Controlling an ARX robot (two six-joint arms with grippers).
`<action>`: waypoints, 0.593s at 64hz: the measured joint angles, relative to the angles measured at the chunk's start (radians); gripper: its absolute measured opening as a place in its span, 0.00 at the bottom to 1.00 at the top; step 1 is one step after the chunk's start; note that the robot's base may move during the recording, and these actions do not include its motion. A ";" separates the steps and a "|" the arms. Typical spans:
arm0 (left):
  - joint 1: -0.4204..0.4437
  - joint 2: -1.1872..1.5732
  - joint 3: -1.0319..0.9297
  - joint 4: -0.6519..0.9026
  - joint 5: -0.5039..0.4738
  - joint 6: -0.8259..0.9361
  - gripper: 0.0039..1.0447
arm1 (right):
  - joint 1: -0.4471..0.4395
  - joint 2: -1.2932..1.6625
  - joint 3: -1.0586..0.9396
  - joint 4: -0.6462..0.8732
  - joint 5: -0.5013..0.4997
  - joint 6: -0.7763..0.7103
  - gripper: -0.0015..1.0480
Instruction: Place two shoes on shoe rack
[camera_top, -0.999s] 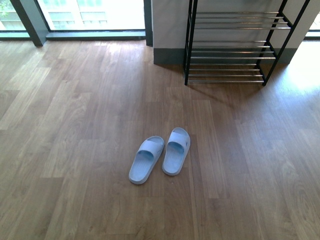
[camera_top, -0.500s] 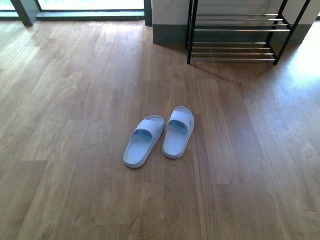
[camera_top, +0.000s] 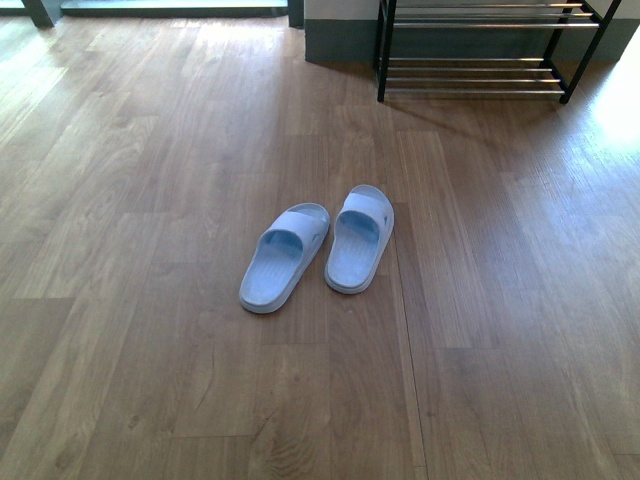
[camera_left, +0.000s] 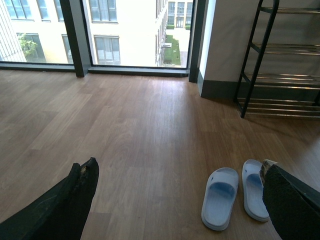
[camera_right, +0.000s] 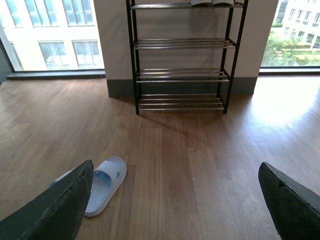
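Compared with half a second before, the front view has come nearer and looks more downward: the rack (camera_top: 470, 90) now shows only its lowest tiers at the upper edge, the window (camera_left: 135, 30) strip is nearly gone from this view, and both slides sit a little higher in the picture. They keep the same position to each other. The left slide (camera_top: 283, 258) and the right slide (camera_top: 359, 238) are pale blue, with open toes and a broad strap, and they lie flat on the floor (camera_top: 150, 200) well apart from the rack, in front of its left post. Their toes point toward the rack. The right slide lies almost straight, the left one is turned so that its toe leans to its partner; the toes are just beside each other and the heels are further apart. The rack is a black frame with thin chrome bars, standing against a grey wall (camera_right: 115, 30) with a dark skirting. On its top tier something pale is cut by the edge of the right wrist view; I cannot tell what it is. Between the slides and the rack lies only brown wooden floor. The left gripper (camera_left: 177, 164) has its fingers wide apart above the floor, and the right gripper (camera_right: 175, 166) too, one finger hiding most of the left slide.
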 joint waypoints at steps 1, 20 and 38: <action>0.000 0.000 0.000 0.000 0.000 0.000 0.91 | 0.000 0.000 0.000 0.000 0.000 0.000 0.91; 0.000 0.000 0.000 0.000 0.000 0.000 0.91 | 0.000 0.000 0.000 0.000 0.000 0.000 0.91; 0.000 0.000 0.000 0.000 0.000 0.000 0.91 | 0.000 0.000 0.000 0.000 0.000 0.000 0.91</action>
